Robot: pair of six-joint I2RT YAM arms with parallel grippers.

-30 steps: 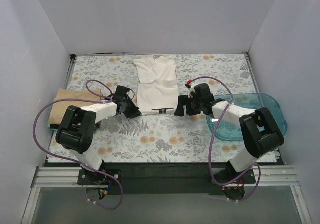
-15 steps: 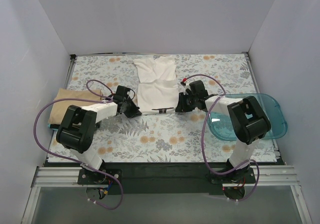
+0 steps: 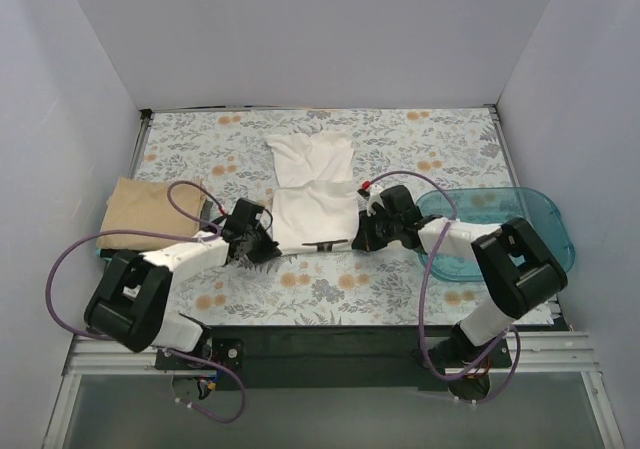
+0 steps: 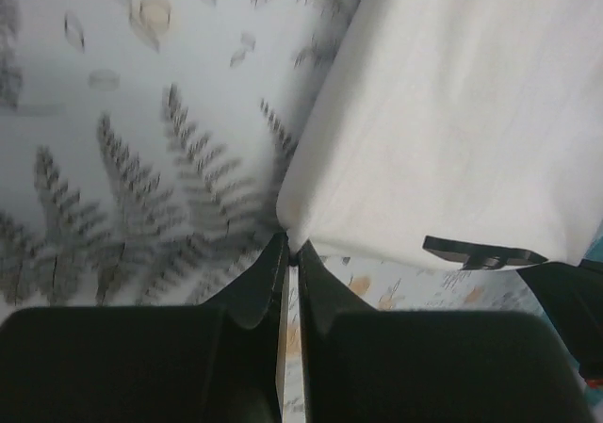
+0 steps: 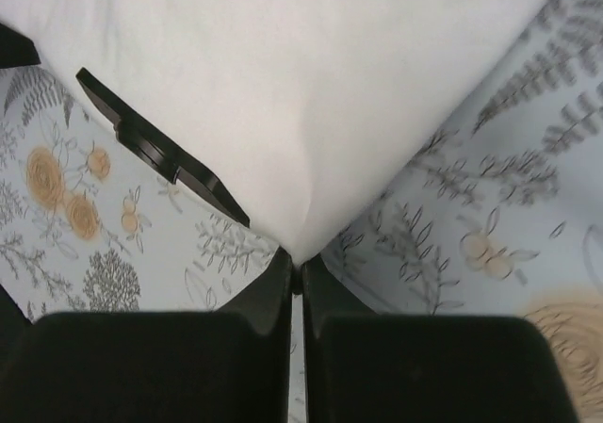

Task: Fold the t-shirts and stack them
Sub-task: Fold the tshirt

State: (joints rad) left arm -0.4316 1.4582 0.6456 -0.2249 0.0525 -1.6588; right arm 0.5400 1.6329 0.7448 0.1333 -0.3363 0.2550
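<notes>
A white t-shirt (image 3: 312, 189) lies lengthwise in the middle of the floral table, its near edge lifted a little. My left gripper (image 3: 268, 249) is shut on the shirt's near left corner (image 4: 294, 223). My right gripper (image 3: 358, 239) is shut on the near right corner (image 5: 300, 239). In both wrist views a point of white cloth runs down between the closed black jaws. A tan t-shirt (image 3: 150, 212) lies folded at the table's left side, apart from both grippers.
A translucent blue tub (image 3: 500, 231) stands at the right, just behind my right arm. Grey walls close in the table on three sides. A black strip (image 5: 155, 145) shows on the white shirt's near edge.
Both grippers have closed on the white shirt's near corners and drawn them toward the near edge. The shirt has slid and stretched nearer. The left arm's elbow has swung down.
</notes>
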